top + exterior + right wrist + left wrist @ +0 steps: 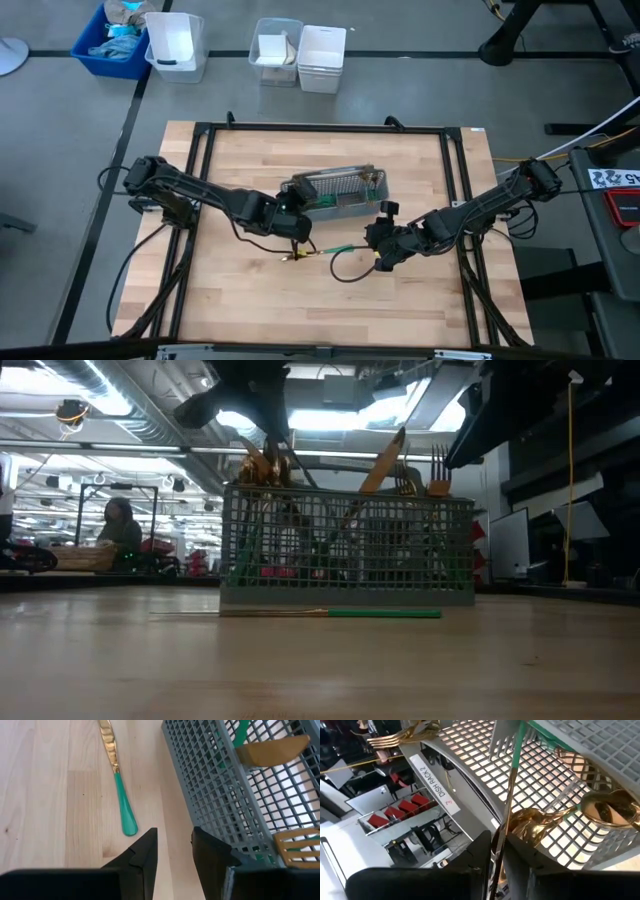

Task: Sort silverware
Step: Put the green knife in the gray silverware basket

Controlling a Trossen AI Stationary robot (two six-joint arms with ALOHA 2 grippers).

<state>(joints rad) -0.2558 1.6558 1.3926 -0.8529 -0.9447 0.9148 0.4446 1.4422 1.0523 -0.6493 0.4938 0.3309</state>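
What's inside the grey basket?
The caddy holds gold forks, spoons and a knife. The mesh hides their handles' lower ends. Another knife lies outside on the table.

Glossy gold-headed silverware (116, 780) (smooth teal handles), matt grey mesh caddy (220, 795), pale wooden table (250, 300).

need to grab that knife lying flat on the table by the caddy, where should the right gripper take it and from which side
Judging by its pose, take the knife on the teal handle, coming straight down. It lies flat, apart from the caddy, and the open right gripper is nearest that end.
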